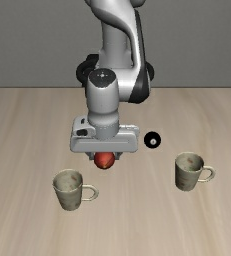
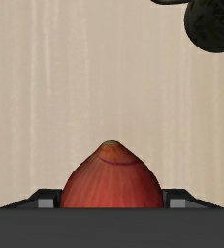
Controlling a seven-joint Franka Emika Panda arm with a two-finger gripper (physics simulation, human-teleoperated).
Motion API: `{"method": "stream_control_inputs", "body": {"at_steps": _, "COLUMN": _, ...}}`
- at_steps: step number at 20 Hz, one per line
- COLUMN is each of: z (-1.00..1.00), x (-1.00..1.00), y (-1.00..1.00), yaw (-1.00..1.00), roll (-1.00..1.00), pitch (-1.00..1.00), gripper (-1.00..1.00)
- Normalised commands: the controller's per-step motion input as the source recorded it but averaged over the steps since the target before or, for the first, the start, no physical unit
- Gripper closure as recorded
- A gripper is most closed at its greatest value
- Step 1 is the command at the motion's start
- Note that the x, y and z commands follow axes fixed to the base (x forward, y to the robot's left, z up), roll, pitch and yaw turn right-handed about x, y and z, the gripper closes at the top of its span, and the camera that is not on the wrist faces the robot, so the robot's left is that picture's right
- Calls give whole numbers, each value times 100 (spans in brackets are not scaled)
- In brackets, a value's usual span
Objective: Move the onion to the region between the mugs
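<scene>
the jaws are closed on the red onion [image 1: 105,160], pinching it from both sides. it hangs under the hand over the wooden worktop [image 1: 27,130], nearer the left mug [image 1: 72,188] than the right mug [image 1: 192,171], sides as in the exterior view. a small black object [image 1: 154,139] lies near the hand.

The reddish-brown onion [image 1: 105,160], pointed at one end, sits at two o'clock from the left mug [image 1: 71,188]. The right mug [image 1: 192,171], upright and grey-beige like the first, stands at the onion's three o'clock.
</scene>
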Motion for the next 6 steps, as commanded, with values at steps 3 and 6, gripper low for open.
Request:
{"method": "stream_control_inputs", "body": {"at_steps": 3, "z": 0, "x": 67, "y": 33, "yaw": 0, "roll": 0, "pitch": 0, "gripper": 100}}
{"method": "stream_control_inputs", "body": {"at_steps": 6, "z": 0, "x": 0, "y": 100, "yaw": 0, "roll": 0, "pitch": 0, "gripper": 100}}
